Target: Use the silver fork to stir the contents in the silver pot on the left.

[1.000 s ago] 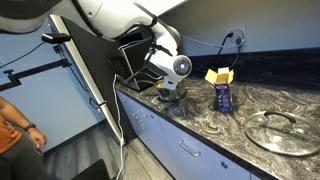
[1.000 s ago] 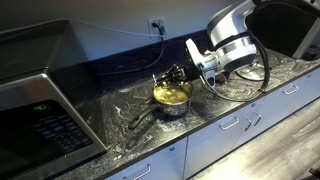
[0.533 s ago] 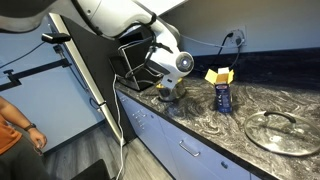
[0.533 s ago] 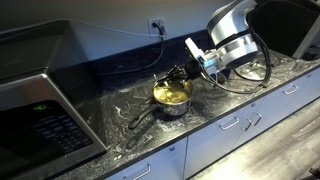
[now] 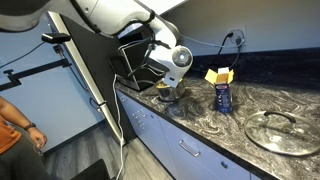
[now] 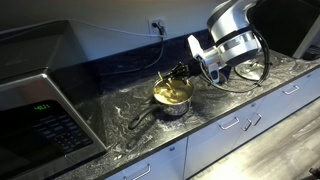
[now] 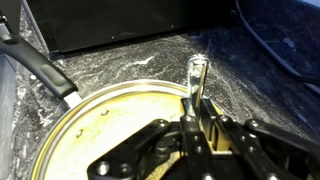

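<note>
Silver pot [image 6: 175, 106]: stands on the dark marbled counter [image 6: 120, 150], close to the front edge. The microwave [image 6: 35, 100] is well apart on one side. The inside of the pot looks yellowish across the bottom. In the wrist view its rim curves across the lower half of the frame. A long black handle [image 6: 142, 117] runs from the pot wall toward the microwave side, low over the counter.

Silver fork [image 7: 196, 78]: a shiny shaft seen over the far part of the pot's rim in the wrist view. I cannot tell which end points into the pot, nor whether it touches the contents.

My pincer [image 7: 198, 120]: both fingers are pressed against the fork, one from each side, so I am gripping it. In both exterior views I hang just above the pot's mouth, with the arm coming in from the side away from the microwave.

Further out: a blue box [image 5: 222, 98] stands apart from the pot along the counter. The yellow flaps at the box's top are open. A clear glass lid [image 5: 265, 135] lies flat beyond the box. A wall outlet [image 5: 238, 36] has a cord plugged in. A person's arm [image 5: 12, 125] shows at the frame edge.
</note>
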Available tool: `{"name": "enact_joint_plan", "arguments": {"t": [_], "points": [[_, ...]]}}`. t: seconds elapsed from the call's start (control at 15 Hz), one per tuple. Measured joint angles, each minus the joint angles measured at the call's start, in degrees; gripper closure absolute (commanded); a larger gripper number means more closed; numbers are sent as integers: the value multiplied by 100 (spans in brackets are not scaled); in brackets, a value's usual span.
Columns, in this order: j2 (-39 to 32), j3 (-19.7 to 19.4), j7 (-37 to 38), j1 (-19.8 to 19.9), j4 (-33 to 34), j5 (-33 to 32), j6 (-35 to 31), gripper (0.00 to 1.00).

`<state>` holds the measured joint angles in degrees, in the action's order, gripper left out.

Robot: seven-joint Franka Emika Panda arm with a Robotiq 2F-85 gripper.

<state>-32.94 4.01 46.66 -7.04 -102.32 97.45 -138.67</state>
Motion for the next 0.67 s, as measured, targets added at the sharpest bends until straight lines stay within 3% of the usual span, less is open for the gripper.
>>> {"name": "enact_joint_plan", "arguments": {"t": [0.33,0.67], "points": [[9,17,-22,8,21,10,95,96],[-34,24,-27,295,21,31,1411,96]]}}
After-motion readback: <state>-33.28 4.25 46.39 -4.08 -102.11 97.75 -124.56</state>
